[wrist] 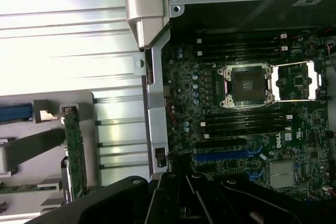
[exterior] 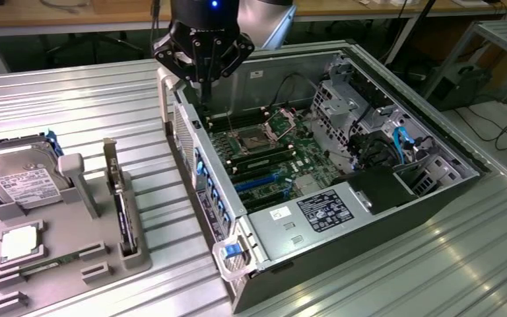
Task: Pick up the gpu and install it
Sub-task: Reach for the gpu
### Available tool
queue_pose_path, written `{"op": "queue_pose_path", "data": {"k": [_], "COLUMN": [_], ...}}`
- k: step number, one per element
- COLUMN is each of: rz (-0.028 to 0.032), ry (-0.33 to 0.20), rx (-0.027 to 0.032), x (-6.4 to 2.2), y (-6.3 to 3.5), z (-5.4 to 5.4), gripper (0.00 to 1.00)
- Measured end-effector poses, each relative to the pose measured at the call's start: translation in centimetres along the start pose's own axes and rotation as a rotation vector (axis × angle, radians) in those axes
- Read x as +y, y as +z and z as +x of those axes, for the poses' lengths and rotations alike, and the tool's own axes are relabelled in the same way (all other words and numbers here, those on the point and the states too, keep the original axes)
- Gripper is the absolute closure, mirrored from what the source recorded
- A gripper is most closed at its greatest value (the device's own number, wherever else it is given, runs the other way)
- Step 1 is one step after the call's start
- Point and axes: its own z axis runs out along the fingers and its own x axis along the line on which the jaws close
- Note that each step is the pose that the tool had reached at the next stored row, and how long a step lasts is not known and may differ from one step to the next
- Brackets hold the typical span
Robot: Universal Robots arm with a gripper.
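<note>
Gripper (exterior: 205, 96) hangs over the rear wall of the open computer case (exterior: 368, 257). Its jaws look drawn together with nothing between them, and it is well apart from the gpu (exterior: 118, 198). That card stands on edge in a slot of the grey holder (exterior: 68, 231) on the ribbed metal surface (exterior: 77, 99), to the exterior view's left of the case. Its pale bracket (exterior: 110, 158) rises at the far end.

The biggest hazard, as I judge it, is the case itself. Its tall rear wall (wrist: 156, 103) stands between the holder and the motherboard (exterior: 267, 148), so a card carried across low could strike that edge and twist in the grip. On the motherboard, the blue expansion slots (wrist: 226, 157) lie close to the open CPU socket (wrist: 247, 85) with its raised silver frame. A card lowered askew could miss its slot or scrape neighbouring parts. The holder grips the thin card along its lower edge, so a pull that is not straight may bind it or drag the holder along. A pinch on so thin a board may also slip.

Also in the holder are a silver hard drive (exterior: 20, 175) and a small square chip (exterior: 20, 241), both near the card. Inside the case, blue cables (exterior: 403, 142) hang by the drive bays, away from the slots.
</note>
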Motion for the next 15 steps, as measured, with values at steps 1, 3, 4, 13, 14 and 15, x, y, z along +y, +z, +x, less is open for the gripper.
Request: {"op": "queue_pose_path", "data": {"k": [1, 3, 4, 13, 14, 15], "rz": [-0.0001, 0.0000, 0.0000, 0.0000, 0.0000, -0.0001], "ry": [0.000, 0.000, 0.000, 0.000, 0.000, 0.000], "rx": [-0.0001, 0.0000, 0.0000, 0.0000, 0.0000, 0.0000], "x": [-0.01, -0.02, -0.03, -0.09, -0.09, -0.10], "y": [0.00, -0.01, -0.01, -0.03, -0.03, -0.03], "z": [0.05, 0.16, 0.21, 0.70, 0.74, 0.79], "gripper": [0.89, 0.89, 0.89, 0.89, 0.89, 0.89]}}
